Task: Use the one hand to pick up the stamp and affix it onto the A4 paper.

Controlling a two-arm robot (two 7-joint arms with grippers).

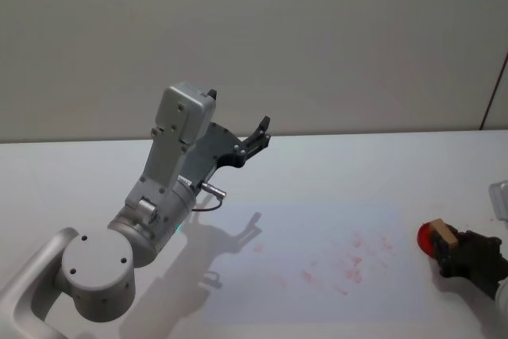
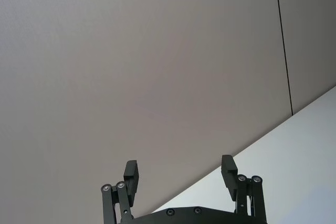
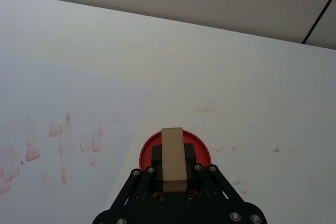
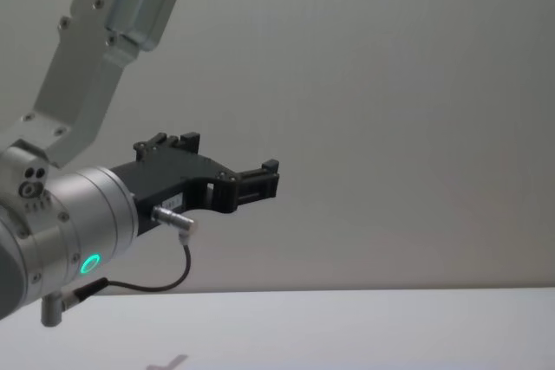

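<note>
The right hand [image 1: 454,253] sits low at about 4 o'clock on the desk [image 1: 333,164], its blocky black fingers [image 3: 156,156] closed on either side of the stamp [image 3: 173,158], a tan wooden block standing over a round red ink pad [image 3: 145,157]. Whether the stamp's face touches the pad or hangs just above it cannot be told. The A4 paper [image 1: 317,224] lies flat toward 9 o'clock from the pad, its near edge close beside the red disc and its surface already carrying a scatter of faint red prints [image 3: 55,129]. The left hand [image 2: 181,174] is parked in the air around 10 o'clock, fingers spread wide and holding nothing. Likely trouble from here: the grip is on the block's narrow sides, so it could pivot or slip under downward pressure and leave a partial print. A sideways drag on landing would probably smear the ink or shift the loose sheet. A short travel would put the mark on bare desk rather than paper.
</note>
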